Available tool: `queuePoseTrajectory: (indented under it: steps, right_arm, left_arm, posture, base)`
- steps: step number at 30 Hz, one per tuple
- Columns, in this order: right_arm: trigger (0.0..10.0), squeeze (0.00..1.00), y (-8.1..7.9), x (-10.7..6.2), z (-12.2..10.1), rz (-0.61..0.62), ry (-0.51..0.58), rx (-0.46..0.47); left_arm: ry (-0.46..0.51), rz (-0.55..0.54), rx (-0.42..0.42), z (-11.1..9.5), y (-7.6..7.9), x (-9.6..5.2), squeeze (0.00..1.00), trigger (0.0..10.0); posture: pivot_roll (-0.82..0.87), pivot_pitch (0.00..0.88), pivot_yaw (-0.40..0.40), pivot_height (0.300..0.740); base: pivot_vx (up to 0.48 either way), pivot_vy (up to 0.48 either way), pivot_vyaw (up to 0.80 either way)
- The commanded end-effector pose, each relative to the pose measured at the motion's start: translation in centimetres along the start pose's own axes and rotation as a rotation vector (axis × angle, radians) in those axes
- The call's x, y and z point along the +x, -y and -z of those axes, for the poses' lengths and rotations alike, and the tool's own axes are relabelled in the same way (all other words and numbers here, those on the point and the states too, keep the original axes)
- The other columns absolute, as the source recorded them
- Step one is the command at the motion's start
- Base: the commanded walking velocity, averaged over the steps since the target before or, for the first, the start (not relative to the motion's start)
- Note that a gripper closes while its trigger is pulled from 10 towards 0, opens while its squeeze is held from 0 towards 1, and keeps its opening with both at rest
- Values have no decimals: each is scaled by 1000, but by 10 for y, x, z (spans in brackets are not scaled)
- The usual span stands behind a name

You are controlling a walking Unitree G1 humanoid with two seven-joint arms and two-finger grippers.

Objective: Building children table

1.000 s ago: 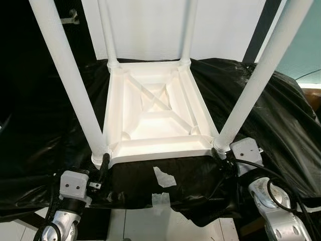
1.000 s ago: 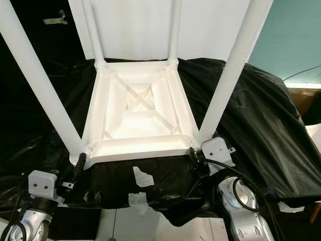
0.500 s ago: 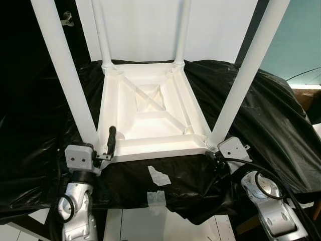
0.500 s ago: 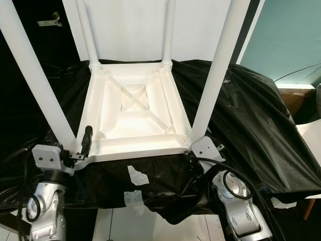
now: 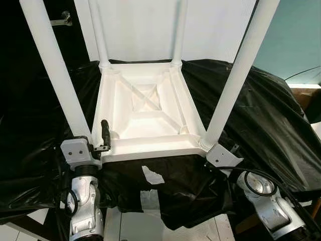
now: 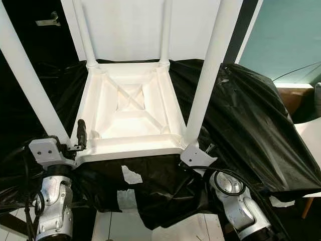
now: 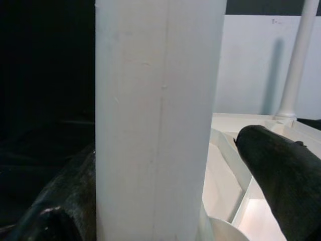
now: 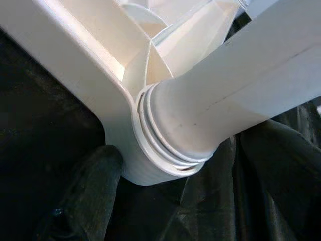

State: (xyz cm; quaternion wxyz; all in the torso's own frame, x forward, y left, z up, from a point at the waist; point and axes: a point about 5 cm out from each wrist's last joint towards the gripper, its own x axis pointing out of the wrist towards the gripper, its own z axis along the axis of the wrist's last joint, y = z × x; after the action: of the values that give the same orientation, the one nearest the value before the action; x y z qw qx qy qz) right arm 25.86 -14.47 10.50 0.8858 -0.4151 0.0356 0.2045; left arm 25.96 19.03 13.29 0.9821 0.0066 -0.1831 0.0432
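A white children's table (image 5: 145, 108) lies upside down on a black plastic sheet, all its legs pointing up. My left gripper (image 5: 90, 134) is at the base of the near left leg (image 5: 55, 75). It is open and straddles the leg (image 7: 160, 120): one black finger (image 7: 281, 175) stands a little apart on the inner side, and the other finger (image 7: 60, 206) lies against the outer side. My right gripper (image 5: 209, 146) sits at the base of the near right leg (image 5: 235, 75), close under its ribbed socket (image 8: 165, 150).
The black plastic sheet (image 5: 261, 115) drapes over the support and hangs off its front edge, with pieces of white tape (image 5: 151, 176) stuck on it. A white panel (image 5: 140, 25) stands behind the table. Pale floor (image 5: 130, 226) lies below the front edge.
My left gripper has risen from below the table's near left corner and now straddles the leg base. The right gripper stays at the near right leg. The camera has shifted.
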Motion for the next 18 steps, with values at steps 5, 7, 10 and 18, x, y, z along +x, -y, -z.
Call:
queuePoseTrajectory:
  steps: [5, 7, 10, 18]
  right_arm:
    - [10000, 0, 5, -10, 6, 140, -56, 258]
    - [10000, 0, 6, -30, 17, 231, -134, 437]
    - [10000, 0, -1, -40, 15, 192, -139, 491]
    - [10000, 0, -5, -56, 6, 6, -91, 550]
  left_arm:
    - [-9, 103, -36, 3, 26, 4, 0, 10000]
    - [-10, 106, -31, 4, 23, 4, 0, 10000]
    - [-12, 113, -28, 4, 23, 5, 0, 10000]
    - [-13, 138, -30, 6, 28, 12, 0, 10000]
  posture:
    - [85, 0, -37, 740]
    - [67, 0, -25, 740]
    - [67, 0, -25, 740]
    - [31, 0, -8, 740]
  base:
    - [0, 0, 0]
    - [0, 0, 0]
    - [0, 0, 0]
    - [0, 0, 0]
